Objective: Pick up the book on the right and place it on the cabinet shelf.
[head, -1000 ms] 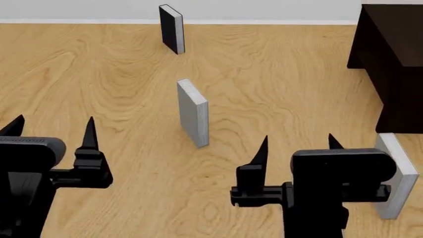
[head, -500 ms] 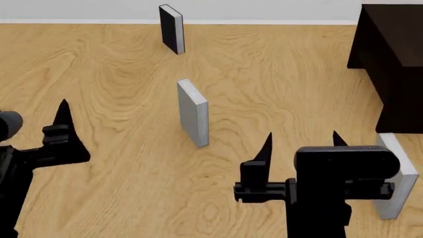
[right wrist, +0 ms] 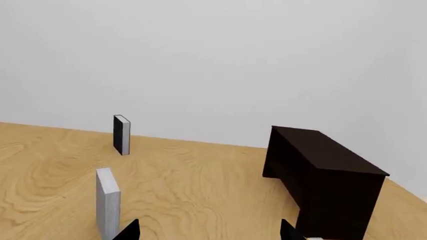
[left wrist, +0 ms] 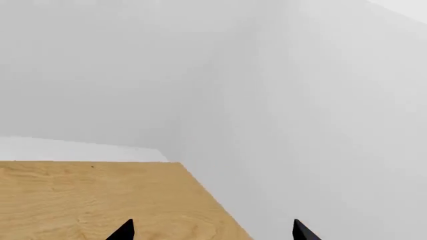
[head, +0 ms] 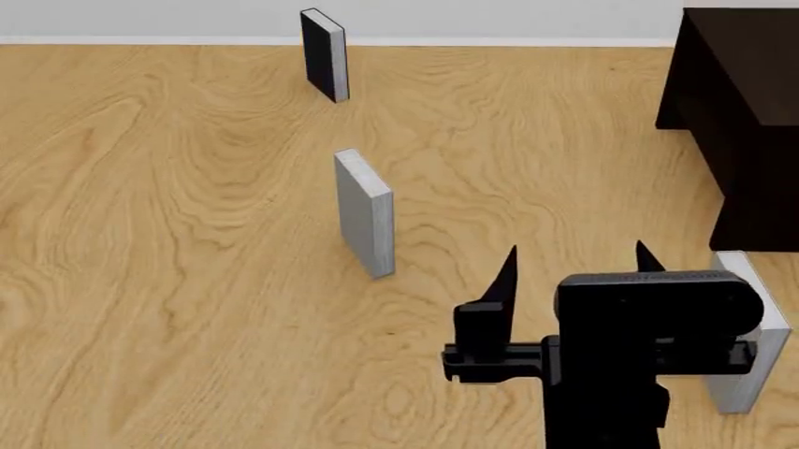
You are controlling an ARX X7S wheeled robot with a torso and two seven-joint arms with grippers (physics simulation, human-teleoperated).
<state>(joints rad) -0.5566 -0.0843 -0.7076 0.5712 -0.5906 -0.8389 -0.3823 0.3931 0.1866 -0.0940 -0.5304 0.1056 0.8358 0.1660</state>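
Right end effector is standing open, fingers apart, gripping nothing. The book is standing upright on the floor just beyond it, near the cabinet. Left end effector is showing parted fingertips, pointing at a wall corner.

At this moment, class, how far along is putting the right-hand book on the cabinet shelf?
Nothing is done yet: the book stands upright on the floor near the cabinet. In hand: the right gripper is open and empty, its body hiding part of that book in the head view. Left: grasp, lift, place inside. The left gripper faces a wall.
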